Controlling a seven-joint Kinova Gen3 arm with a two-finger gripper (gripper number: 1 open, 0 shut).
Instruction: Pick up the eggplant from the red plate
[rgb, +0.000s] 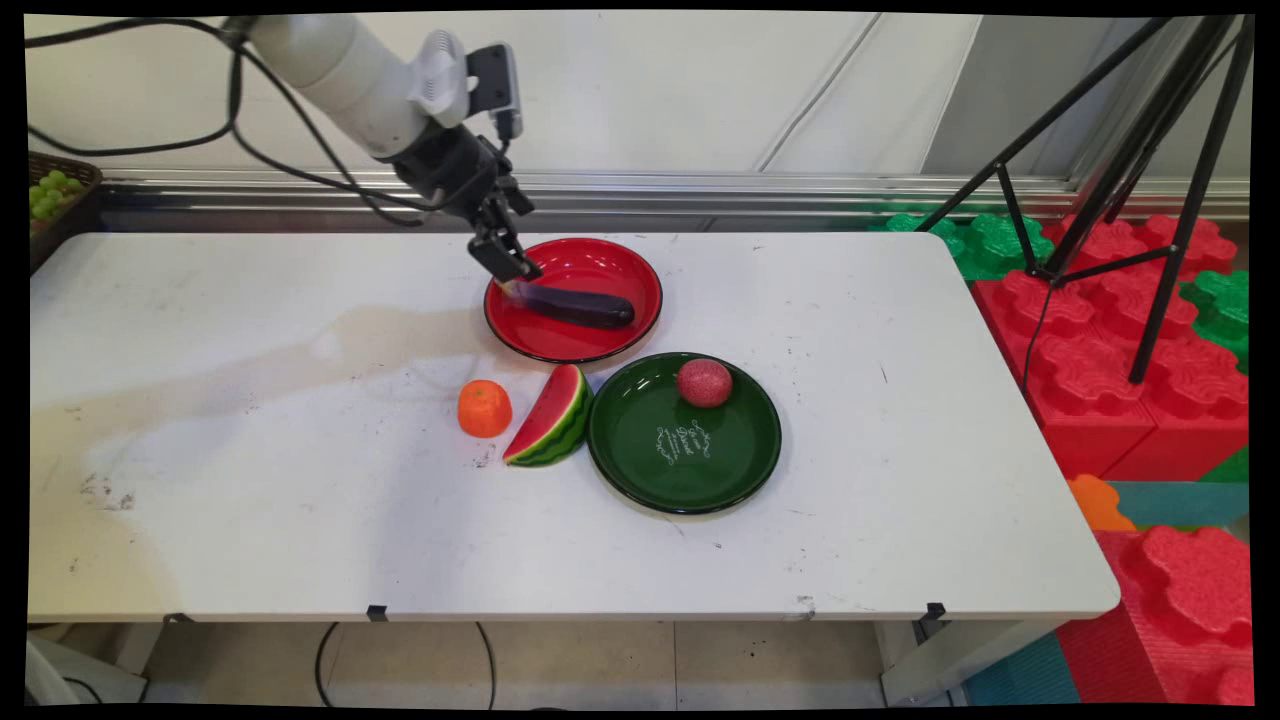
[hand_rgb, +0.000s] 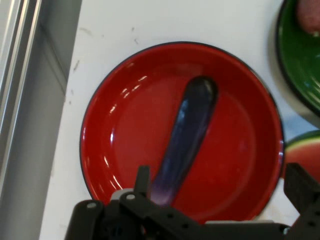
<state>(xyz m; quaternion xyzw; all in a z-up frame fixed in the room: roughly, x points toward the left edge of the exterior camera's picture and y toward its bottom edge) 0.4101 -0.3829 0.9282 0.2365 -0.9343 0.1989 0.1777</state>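
Observation:
A dark purple eggplant (rgb: 578, 306) lies across the red plate (rgb: 600, 265) at the table's back middle. My gripper (rgb: 512, 270) hangs high over the plate's left rim, above the eggplant's stem end. In the hand view the eggplant (hand_rgb: 187, 135) runs from the plate's middle down to the left finger (hand_rgb: 143, 179), while the right finger (hand_rgb: 300, 182) stands far off to the side. The gripper (hand_rgb: 220, 182) is open, and the eggplant rests in the red plate (hand_rgb: 125, 125).
A green plate (rgb: 690, 470) holding a reddish round fruit (rgb: 704, 382) sits in front of the red one. A watermelon slice (rgb: 550, 418) and an orange (rgb: 484, 408) lie to its left. A basket of green grapes (rgb: 50, 195) stands at the far left, and a black tripod (rgb: 1150, 180) at the right.

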